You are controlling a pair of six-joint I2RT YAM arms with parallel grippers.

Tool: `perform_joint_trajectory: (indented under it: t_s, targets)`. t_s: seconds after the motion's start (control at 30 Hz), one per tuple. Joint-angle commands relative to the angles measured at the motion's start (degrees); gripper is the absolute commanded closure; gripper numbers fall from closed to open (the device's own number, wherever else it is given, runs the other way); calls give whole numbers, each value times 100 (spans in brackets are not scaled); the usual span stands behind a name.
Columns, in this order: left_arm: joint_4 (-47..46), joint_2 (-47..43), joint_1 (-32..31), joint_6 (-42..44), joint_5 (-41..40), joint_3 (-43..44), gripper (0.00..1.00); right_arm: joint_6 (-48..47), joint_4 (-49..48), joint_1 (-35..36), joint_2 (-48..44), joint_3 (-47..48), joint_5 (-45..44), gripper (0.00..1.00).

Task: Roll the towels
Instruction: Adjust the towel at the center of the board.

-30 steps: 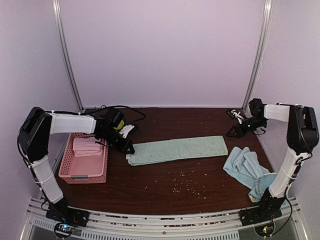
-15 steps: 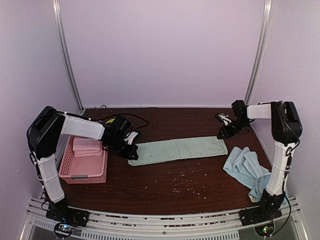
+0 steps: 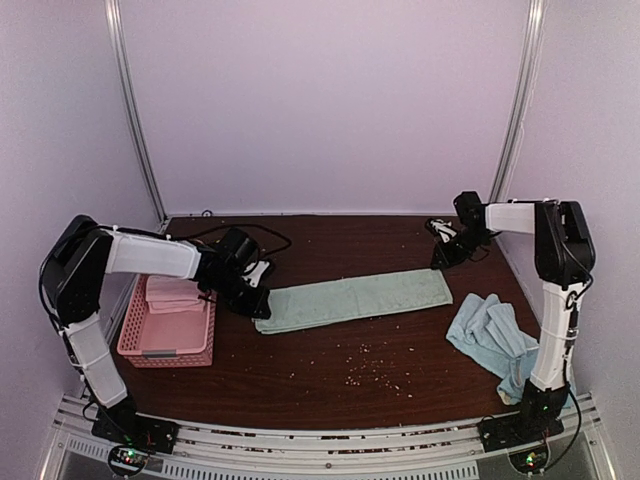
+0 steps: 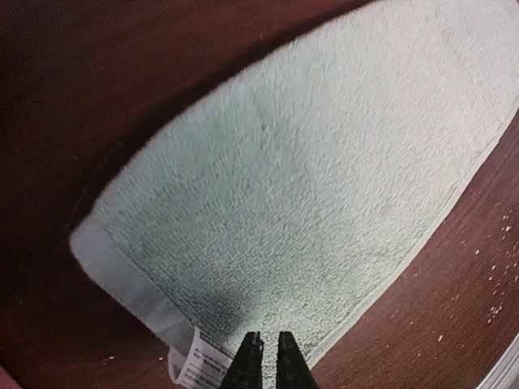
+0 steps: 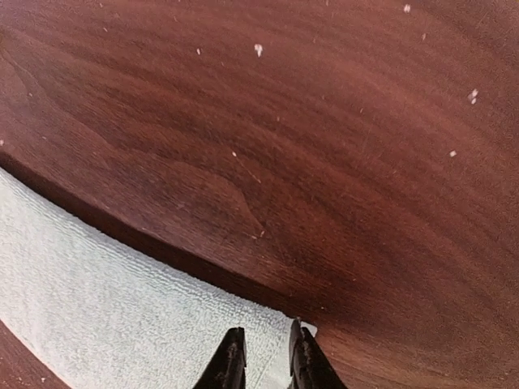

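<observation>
Mint towel (image 3: 352,298): laid flat and long across the table (image 3: 300,385), unrolled. We find one short end at each gripper.
Left gripper (image 4: 268,340): jaws all but together, only a hairline slit between them. The tips sit at the towel's hem and the cloth spreads out ahead of them. We cannot tell whether any cloth is caught.
Label (image 4: 199,365): white tag at the hem, just left of the left gripper's tips.
Right gripper (image 5: 266,328): jaws a little apart, set at the towel's far corner, with cloth showing in the gap. We cannot tell whether they pinch it or merely straddle it. Bare brown wood lies ahead of the tips, the towel to their left.
Pink towel (image 3: 172,293): folded inside the basket (image 3: 128,330), just beside the left gripper on its outer side.
Blue towel (image 3: 490,335): crumpled heap nearer the right arm's base than its gripper, apart from the mint towel.
Specks (image 3: 365,375): pale crumbs scattered on the wood, between the two arms.
</observation>
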State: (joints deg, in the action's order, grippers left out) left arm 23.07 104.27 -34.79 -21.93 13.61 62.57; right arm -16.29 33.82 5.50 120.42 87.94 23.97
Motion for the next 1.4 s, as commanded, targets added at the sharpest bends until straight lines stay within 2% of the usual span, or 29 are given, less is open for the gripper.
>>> perform_joint_trajectory:
  t_s: [0.0, 0.1, 0.13, 0.17, 0.2, 0.23, 0.27, 0.3, 0.4, 0.47, 0.5, 0.7, 0.87, 1.0, 1.17, 1.37]
  targets:
    - [425, -357, 28, -84, -614, 799, 93, 140, 180, -31, -953, 351, 366, 79]
    - [511, -75, 147, -111, -809, 1131, 98, 84, -10, -31, -1611, 327, 535, 69]
    - [539, 52, 159, -110, -965, 1225, 100, 161, -219, -42, -1827, 223, 579, 56]
    - [603, 191, 171, -126, -1142, 1322, 100, 407, -522, -95, -2057, 50, 724, 19]
    - [659, 311, 179, -127, -1289, 1418, 100, 795, -1011, -231, -2162, -199, 946, 2]
    - [681, 430, 190, -127, -1380, 1489, 100, 1123, -1416, -411, -2178, -464, 1428, 0]
    - [683, 519, 187, -127, -1420, 1540, 100, 1171, -1511, -563, -2051, -545, 1893, 0]
    - [682, 598, 191, -115, -1442, 1579, 100, 943, -1179, -605, -1822, -372, 2095, 0]
    - [744, 767, 191, -82, -1441, 1625, 100, -54, 415, -400, -1130, 431, 1933, 23]
    - [851, 760, 199, -68, -1450, 1597, 100, -310, 628, -326, -1082, 333, 1873, 38]
    - [879, 709, 215, -59, -1499, 1560, 100, -380, 630, -298, -1103, 186, 1814, 41]
    - [849, 517, 378, 3, -1549, 1459, 100, -695, 619, -149, -1046, -377, 1075, 47]
    - [991, 434, 406, 33, -1466, 1967, 100, -737, 1022, -61, -560, -133, 798, 53]
    - [1085, 473, 404, 132, -1227, 2249, 100, -588, 1035, -49, -384, -42, 527, 55]
    - [1041, 506, 407, 115, -1056, 2028, 100, -549, 1022, -49, -417, -31, 427, 56]
    - [852, 532, 406, 72, -922, 1610, 100, -465, 995, -44, -377, -18, 320, 62]
